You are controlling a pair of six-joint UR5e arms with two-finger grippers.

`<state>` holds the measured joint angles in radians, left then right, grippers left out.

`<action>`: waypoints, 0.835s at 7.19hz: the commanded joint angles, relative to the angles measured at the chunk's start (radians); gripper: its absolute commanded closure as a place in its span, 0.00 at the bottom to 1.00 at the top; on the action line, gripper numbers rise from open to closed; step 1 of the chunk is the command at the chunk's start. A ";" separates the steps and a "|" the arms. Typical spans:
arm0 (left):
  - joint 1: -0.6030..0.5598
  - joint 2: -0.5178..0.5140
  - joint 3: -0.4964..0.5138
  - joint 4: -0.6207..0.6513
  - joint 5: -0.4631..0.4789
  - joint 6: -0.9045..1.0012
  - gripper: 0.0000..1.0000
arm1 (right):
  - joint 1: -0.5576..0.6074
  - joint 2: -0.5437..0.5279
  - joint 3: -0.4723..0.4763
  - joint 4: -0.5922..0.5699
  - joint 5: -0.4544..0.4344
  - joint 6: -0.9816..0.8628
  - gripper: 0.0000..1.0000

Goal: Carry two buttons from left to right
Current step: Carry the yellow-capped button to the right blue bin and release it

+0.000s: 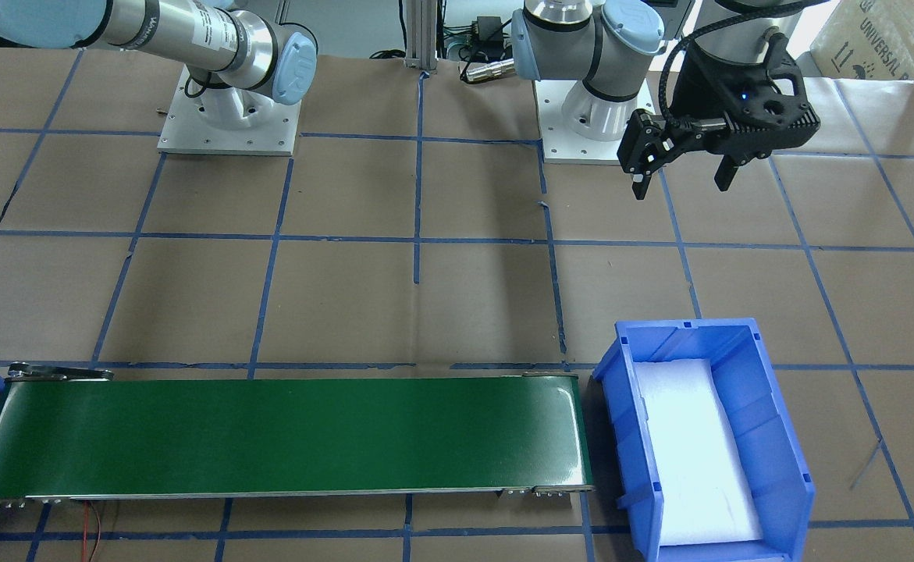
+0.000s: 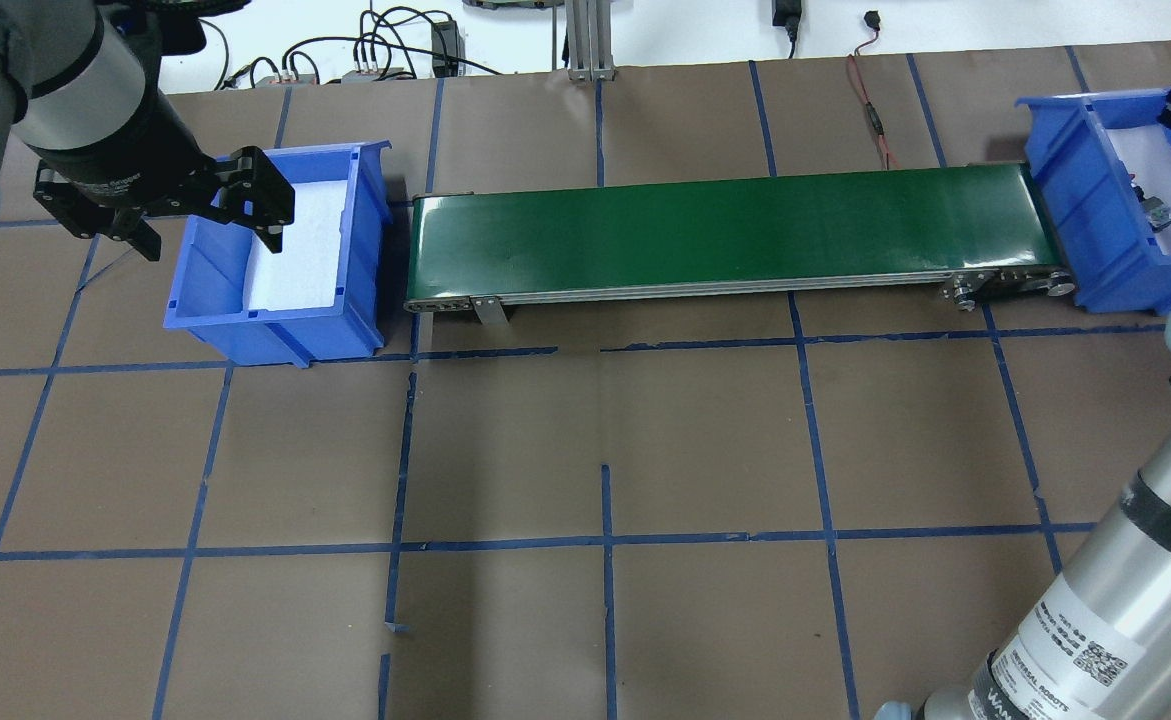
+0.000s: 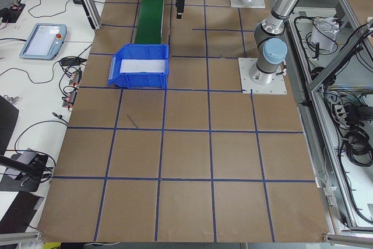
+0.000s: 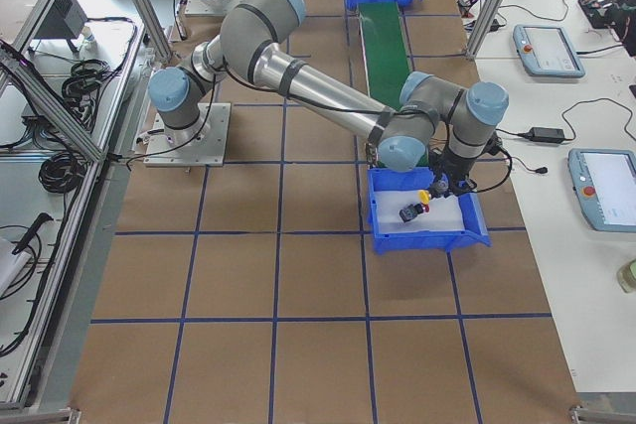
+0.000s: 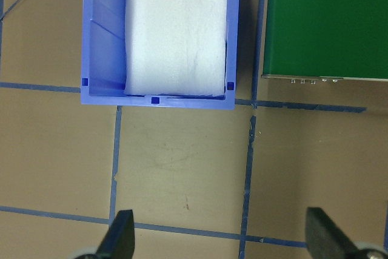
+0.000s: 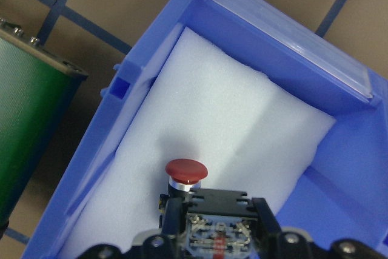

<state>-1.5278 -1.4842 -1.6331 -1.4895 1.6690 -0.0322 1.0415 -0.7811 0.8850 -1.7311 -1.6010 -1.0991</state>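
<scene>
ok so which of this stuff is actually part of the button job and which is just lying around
Job:
- red button and yellow button, both at the right bin
- left bin, holding only foam
- green belt between the bins, probably

Lying about:
- touchscreen pendants on the side bench
- power adapter
- cardboard box

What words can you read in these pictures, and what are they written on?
"UNIVERSAL ROBOTS": on the right arm's label, next to a square code.
"UNIVERSAL R": on the cardboard box, where the picture's edge cuts off the rest.
Too small or blurred to read: the finer print on that label, and the pale writing on the left arm's wrist.
</scene>
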 commanded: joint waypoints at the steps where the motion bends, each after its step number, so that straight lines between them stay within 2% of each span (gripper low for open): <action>1: 0.000 0.001 -0.002 0.000 0.000 0.000 0.00 | 0.009 0.068 -0.024 -0.053 0.029 -0.001 0.93; 6: -0.015 0.030 -0.022 -0.020 0.000 -0.012 0.00 | 0.014 0.123 -0.029 -0.102 0.039 -0.004 0.92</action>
<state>-1.5379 -1.4690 -1.6460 -1.5017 1.6695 -0.0398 1.0549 -0.6670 0.8567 -1.8290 -1.5624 -1.1022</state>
